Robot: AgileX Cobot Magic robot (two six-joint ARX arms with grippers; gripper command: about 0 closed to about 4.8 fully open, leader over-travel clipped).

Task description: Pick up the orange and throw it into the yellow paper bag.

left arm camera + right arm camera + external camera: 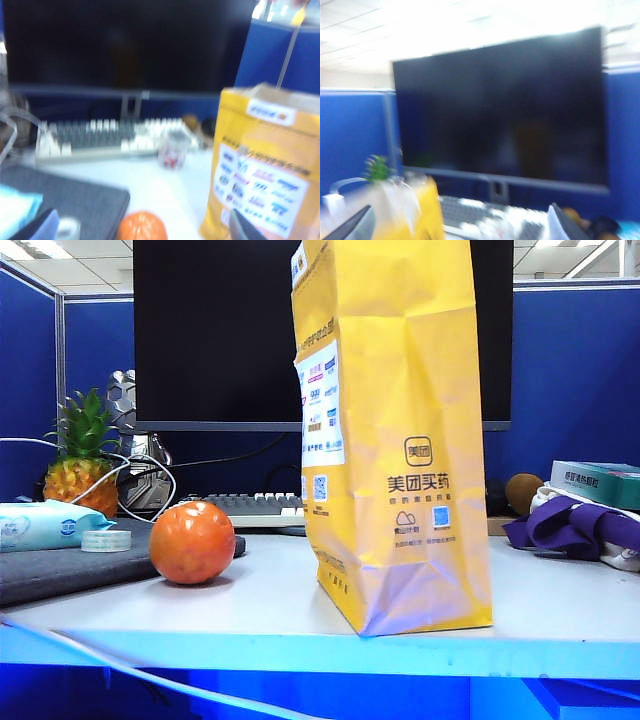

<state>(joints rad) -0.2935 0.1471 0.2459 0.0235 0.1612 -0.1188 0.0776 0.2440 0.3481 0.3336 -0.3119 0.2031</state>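
Note:
The glossy orange rests on the white table beside the edge of a grey mat. To its right the tall yellow paper bag stands upright with its mouth open. Neither gripper shows in the exterior view. In the left wrist view my left gripper is open. The orange lies in line between its fingertips with space on both sides, and the bag is beside one finger. My right gripper is open and empty, hovering level with the bag's top.
A small pineapple, a wipes pack and a tape roll sit at the left. A keyboard and a large monitor stand behind. A brown fruit, purple cloth and a box are at the right. A small cup stands by the keyboard.

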